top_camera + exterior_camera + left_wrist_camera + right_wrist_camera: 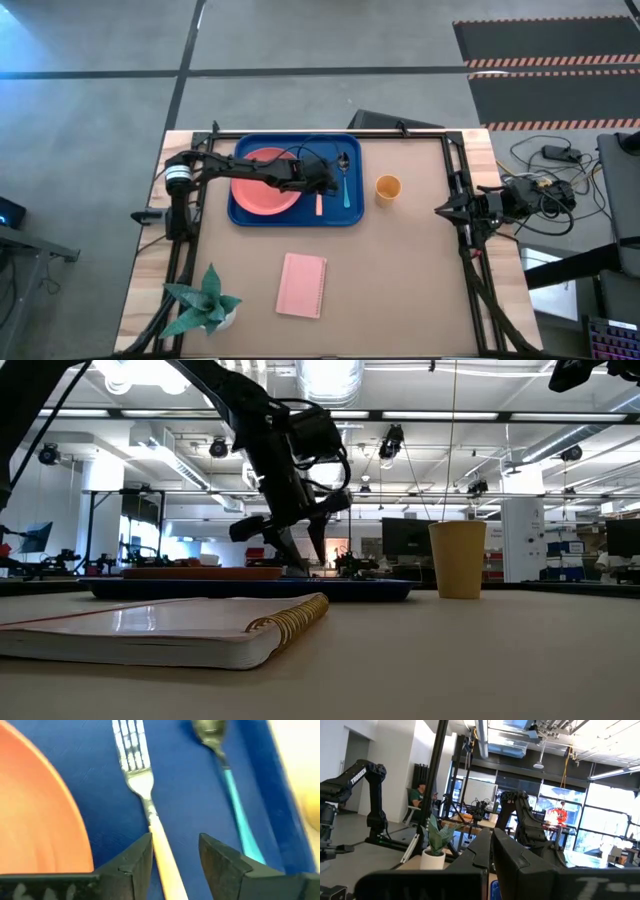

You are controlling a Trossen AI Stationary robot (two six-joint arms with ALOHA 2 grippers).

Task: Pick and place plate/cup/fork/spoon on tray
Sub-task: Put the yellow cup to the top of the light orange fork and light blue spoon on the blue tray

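The blue tray [352,216] lies at the table's far left. On it rest the coral plate [262,183], the fork [137,775] with its orange-pink handle [319,204], and the blue-handled spoon [345,186]. The fork and spoon lie flat, side by side, right of the plate. My left gripper [175,852] is open, low over the tray, pointing down, one finger on each side of the fork's handle. The orange-yellow cup [388,188] stands on the table right of the tray. My right gripper [440,211] is shut and empty at the table's right edge.
A pink notebook [302,285] lies near the table's middle front. A potted plant [205,300] stands at the near left corner. In the low view the cup [457,560] stands right of the tray [370,590].
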